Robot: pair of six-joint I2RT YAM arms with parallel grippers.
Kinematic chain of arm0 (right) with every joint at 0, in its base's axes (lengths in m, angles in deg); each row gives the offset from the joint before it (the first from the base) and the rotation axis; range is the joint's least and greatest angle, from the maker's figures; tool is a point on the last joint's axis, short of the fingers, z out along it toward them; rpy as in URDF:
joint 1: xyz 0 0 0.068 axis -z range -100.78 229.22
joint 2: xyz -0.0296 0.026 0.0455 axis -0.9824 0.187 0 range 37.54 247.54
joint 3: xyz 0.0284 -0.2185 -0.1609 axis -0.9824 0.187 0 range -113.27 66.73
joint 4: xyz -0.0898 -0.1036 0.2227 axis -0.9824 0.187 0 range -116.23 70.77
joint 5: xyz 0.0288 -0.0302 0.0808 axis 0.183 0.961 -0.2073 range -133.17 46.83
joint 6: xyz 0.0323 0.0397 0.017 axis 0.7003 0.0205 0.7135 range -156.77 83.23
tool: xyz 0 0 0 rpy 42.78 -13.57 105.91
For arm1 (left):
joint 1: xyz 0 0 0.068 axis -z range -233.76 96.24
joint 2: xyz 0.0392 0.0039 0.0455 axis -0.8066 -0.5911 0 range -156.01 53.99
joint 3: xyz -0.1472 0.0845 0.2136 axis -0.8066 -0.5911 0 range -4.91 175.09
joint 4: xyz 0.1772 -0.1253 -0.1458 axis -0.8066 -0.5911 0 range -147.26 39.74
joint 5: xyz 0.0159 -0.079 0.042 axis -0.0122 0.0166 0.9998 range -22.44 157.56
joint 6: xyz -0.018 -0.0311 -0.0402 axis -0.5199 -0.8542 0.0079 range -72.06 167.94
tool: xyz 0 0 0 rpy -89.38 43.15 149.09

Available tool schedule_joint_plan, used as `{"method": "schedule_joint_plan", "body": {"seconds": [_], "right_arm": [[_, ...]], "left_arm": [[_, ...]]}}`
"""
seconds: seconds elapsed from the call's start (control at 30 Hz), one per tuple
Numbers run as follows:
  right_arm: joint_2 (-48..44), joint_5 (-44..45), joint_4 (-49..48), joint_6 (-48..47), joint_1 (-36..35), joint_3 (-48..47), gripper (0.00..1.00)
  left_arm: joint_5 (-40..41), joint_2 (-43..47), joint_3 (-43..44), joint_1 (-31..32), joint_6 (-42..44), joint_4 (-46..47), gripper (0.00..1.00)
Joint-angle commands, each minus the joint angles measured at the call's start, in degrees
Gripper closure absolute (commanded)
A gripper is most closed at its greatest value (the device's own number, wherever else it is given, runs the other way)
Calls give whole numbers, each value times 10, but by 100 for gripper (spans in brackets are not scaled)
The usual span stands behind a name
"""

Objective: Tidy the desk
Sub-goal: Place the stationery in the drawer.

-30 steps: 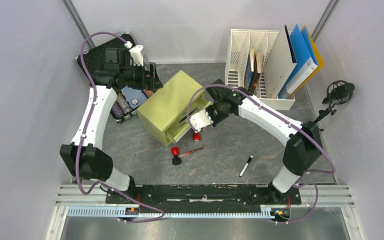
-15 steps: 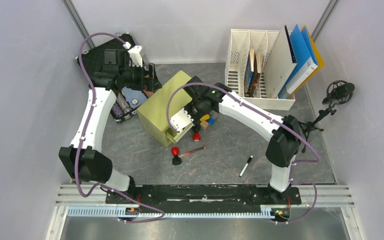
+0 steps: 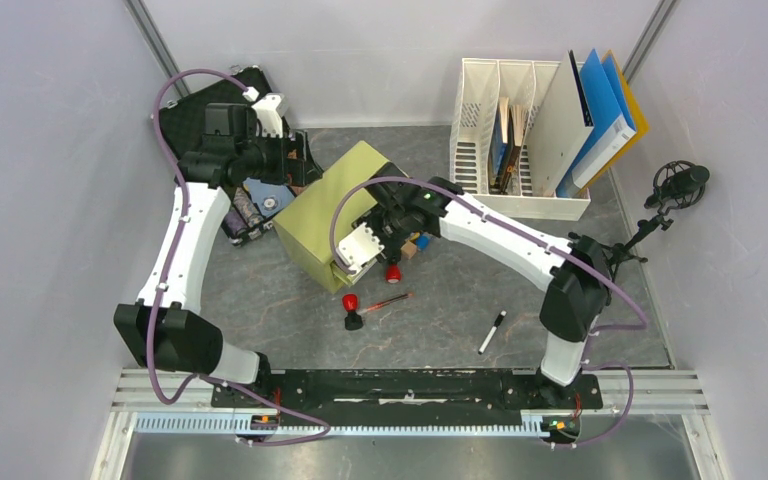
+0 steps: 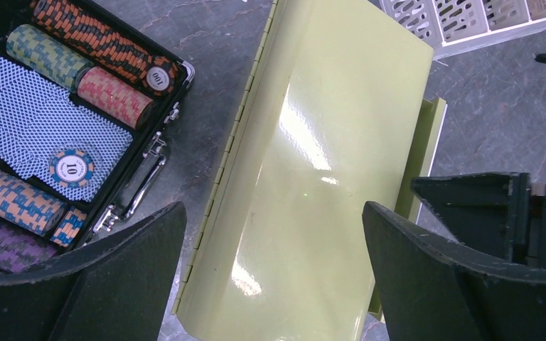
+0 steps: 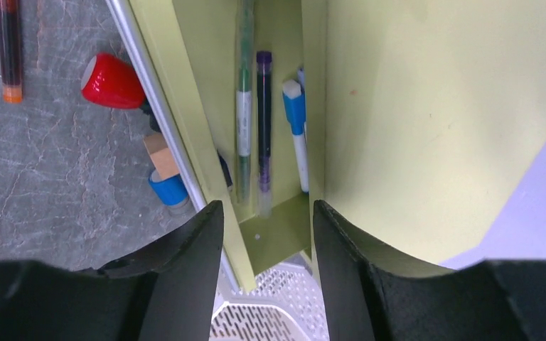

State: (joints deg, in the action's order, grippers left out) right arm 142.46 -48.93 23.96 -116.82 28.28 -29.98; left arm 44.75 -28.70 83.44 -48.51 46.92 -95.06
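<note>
Left jaws: on the left arm (image 3: pixel 195 225), spread as wide as they go. The fingers (image 4: pixel 114 284) hold nothing and hang over the glossy top of the yellow-green drawer cabinet (image 4: pixel 313 163).
Right jaws: on the right arm (image 3: pixel 500 235), parted about halfway with nothing between them. They're right at the cabinet's pulled-out drawer (image 5: pixel 277 234); whether a fingertip (image 5: pixel 185 270) touches it, I can't tell.
Table (image 3: pixel 440 290): dark grey and marbled, lying flat under everything. It runs from the arms' base rail to the back wall. From overhead it spreads wider side to side than front to back, so its long axis runs left-right, square with the rail.
Poker chip case (image 4: pixel 149 160): far left and open, with rows of chips and a blue-patterned cloth inside. It's just beside the cabinet's hinged edge.
Cabinet: sits skewed on the table, with the drawer facing near-right.
Drawer contents: a green pen (image 5: pixel 244 106), a dark purple pen (image 5: pixel 264 121) and a blue-capped marker (image 5: pixel 295 128), all lying lengthwise.
By the drawer: a red stamp (image 5: pixel 110 82) plus a tan block (image 5: pixel 158 155) and a blue block (image 5: pixel 167 190), all on the table.
Nearer the rail: a second red stamp (image 3: pixel 351 303) and, beside it, a red pen (image 3: pixel 388 301).
Black-and-white marker (image 3: pixel 492 331): alone, lying on a diagonal, well apart from the rest.
White file organizer (image 3: pixel 480 110): far right at the back, holding a blue folder (image 3: pixel 600 110) and a yellow folder (image 3: pixel 638 112).
Microphone (image 3: pixel 678 185): at the right edge, on a stand.
</note>
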Motion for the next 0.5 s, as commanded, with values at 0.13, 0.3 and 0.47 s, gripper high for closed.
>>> {"method": "schedule_joint_plan", "body": {"seconds": [0.13, 0.3, 0.47], "right_arm": [[-111, 19, -25, 53, 25, 80, 43], [-178, -3, -23, 66, 70, 165, 41], [-238, -3, -14, 76, 104, 256, 39]], "left_arm": [[-1, 20, -4, -3, 21, 24, 0], [9, 17, -6, -3, 31, 23, 0], [25, 5, -3, -3, 32, 22, 0]]}}
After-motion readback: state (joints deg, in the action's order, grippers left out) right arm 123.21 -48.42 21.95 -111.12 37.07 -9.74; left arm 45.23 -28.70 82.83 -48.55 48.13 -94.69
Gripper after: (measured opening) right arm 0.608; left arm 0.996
